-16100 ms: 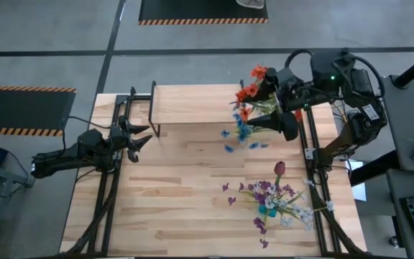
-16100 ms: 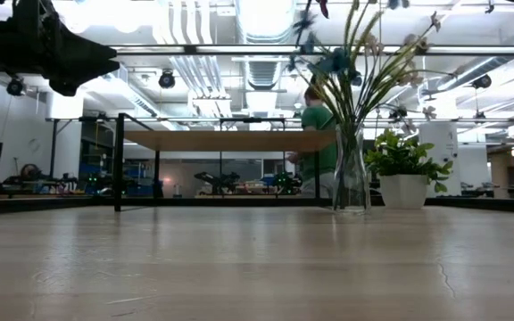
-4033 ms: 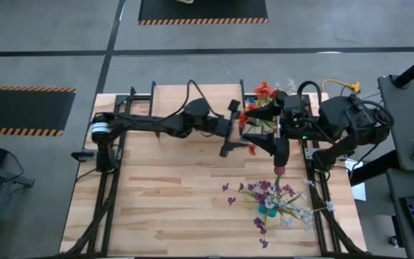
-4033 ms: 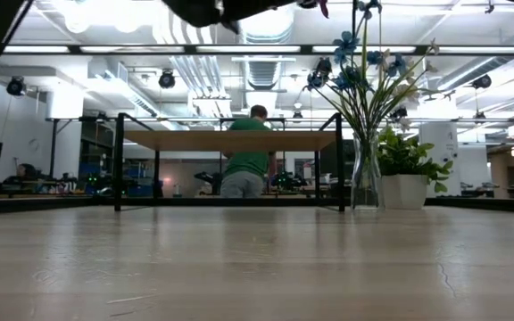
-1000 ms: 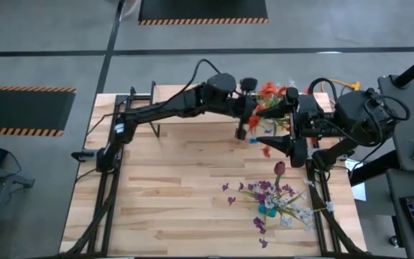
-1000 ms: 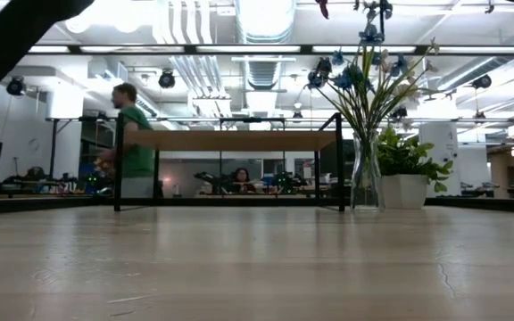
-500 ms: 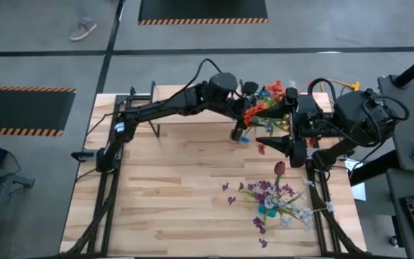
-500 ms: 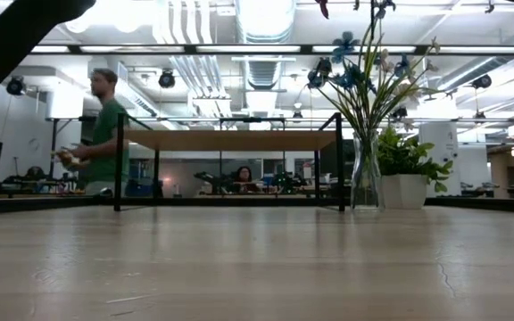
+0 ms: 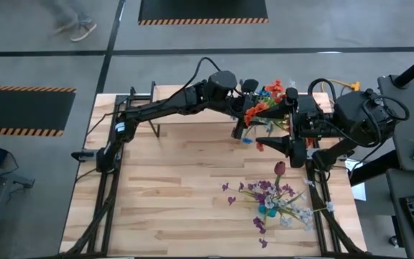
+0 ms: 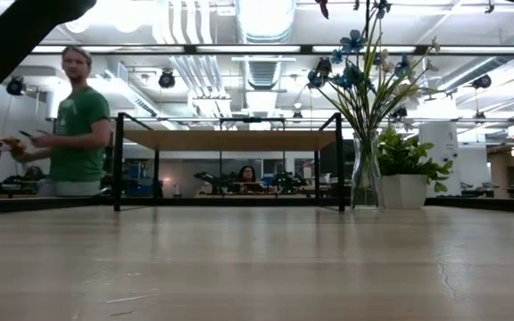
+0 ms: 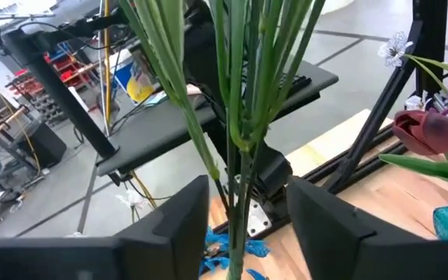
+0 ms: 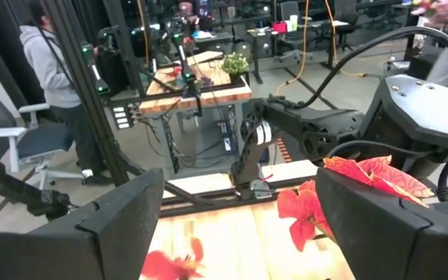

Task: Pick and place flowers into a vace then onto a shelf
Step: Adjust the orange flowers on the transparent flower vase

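A bunch of orange and blue flowers (image 9: pixel 259 109) is up over the table's far right, between my two grippers. Its green stems (image 11: pixel 239 148) pass through the gap of my open left gripper (image 11: pixel 243 225), which reaches in from the left (image 9: pixel 244 124). My right gripper (image 9: pixel 275 133) stands open just to the right of the bunch, with orange blooms (image 12: pixel 364 175) near one finger. A glass vase (image 10: pixel 364 183) of purple, white and blue flowers (image 9: pixel 272 201) stands on the table at the near right. The shelf (image 10: pixel 230 140) stands at the far left. My left gripper has the bunch's green stems between its open fingers, coming at them about level and across them. The stems pass close by one finger (image 11: pixel 197 198); I cannot tell whether they touch it.
A potted green plant (image 10: pixel 404 169) stands beside the vase. A dark red bloom (image 9: pixel 279 169) sticks out of the vase's bouquet toward the grippers. Black frame rails (image 9: pixel 315 180) run along the table's left and right edges. A person (image 10: pixel 74 125) stands beyond the table.
The orange and blue bunch has shifted a little toward the table's right edge and its blooms have drawn closer together. My left arm has reached across to the bunch; my right arm has stayed about where it was. The person beyond the table has walked along behind it.
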You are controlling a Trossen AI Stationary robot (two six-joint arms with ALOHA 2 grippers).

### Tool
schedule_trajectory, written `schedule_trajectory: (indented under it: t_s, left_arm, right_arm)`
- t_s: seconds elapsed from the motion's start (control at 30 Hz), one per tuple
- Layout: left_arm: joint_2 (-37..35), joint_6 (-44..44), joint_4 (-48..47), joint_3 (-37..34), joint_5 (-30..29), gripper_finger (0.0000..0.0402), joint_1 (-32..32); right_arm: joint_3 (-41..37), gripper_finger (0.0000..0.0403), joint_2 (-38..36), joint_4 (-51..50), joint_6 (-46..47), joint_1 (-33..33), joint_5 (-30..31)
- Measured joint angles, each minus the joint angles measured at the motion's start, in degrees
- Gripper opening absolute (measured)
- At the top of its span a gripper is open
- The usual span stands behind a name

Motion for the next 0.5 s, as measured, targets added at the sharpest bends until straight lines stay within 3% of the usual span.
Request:
schedule_trajectory:
  t_s: [0.3, 0.5]
  left_arm:
    - [1.01, -3.00, 4.49, 0.04, -2.46, 0.0014, 0.11]
    - [2.01, -4.49, 4.39, 0.07, -4.85, 0.0003, 0.72]
  right_arm:
    - [-0.02, 0.0329, 0.04, -0.35, -0.06, 0.00, 0.01]
    - [0.06, 0.0329, 0.37, 0.43, 0.24, 0.00, -0.03]
